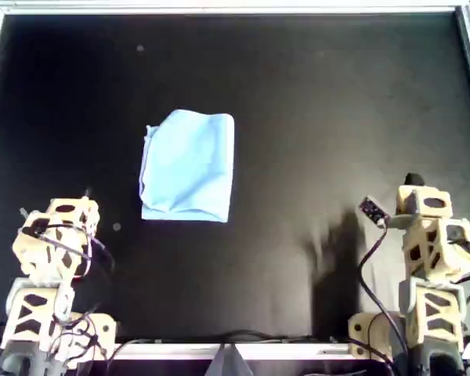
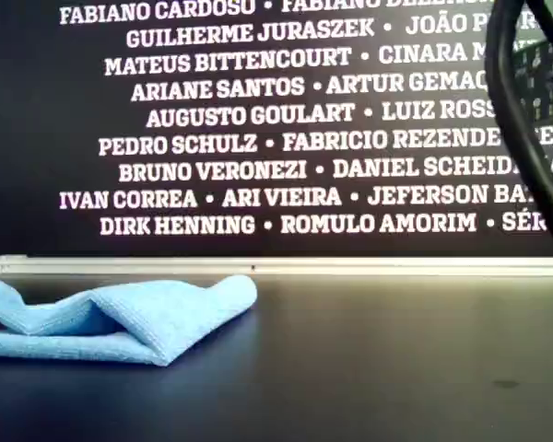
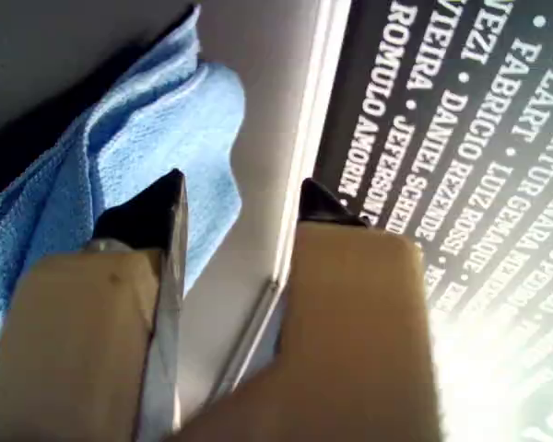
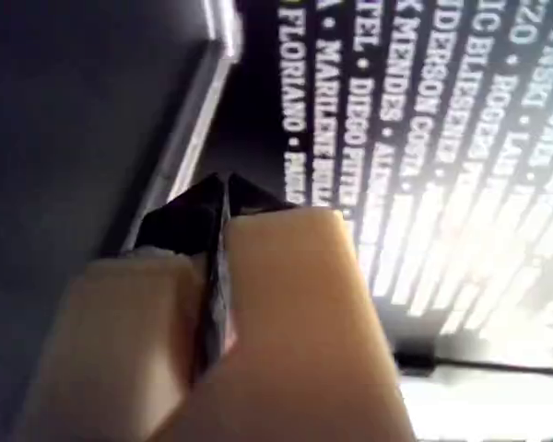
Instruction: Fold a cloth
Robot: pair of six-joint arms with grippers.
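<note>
on the black worktop [image 1: 313, 117] the folded cloth [image 1: 188, 166] lies untouched; left gripper [image 3: 240, 198] jaws released, right gripper [image 4: 223, 189] jaws clenched empty.

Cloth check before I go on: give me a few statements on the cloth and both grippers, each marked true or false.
1. The blue cloth lies folded over on the black table, held by neither gripper. True.
2. The left gripper is clamped on a corner of the cloth. False: its jaws stand apart with nothing between them, and the cloth lies beyond them.
3. The right gripper is shut. True: its fingertips meet, with nothing between them.
4. In the overhead view the cloth lies nearer the right arm. False: it lies left of centre, nearer the left arm.
5. The cloth is spread flat in one layer. False: the exterior view shows layers doubled over.
</note>
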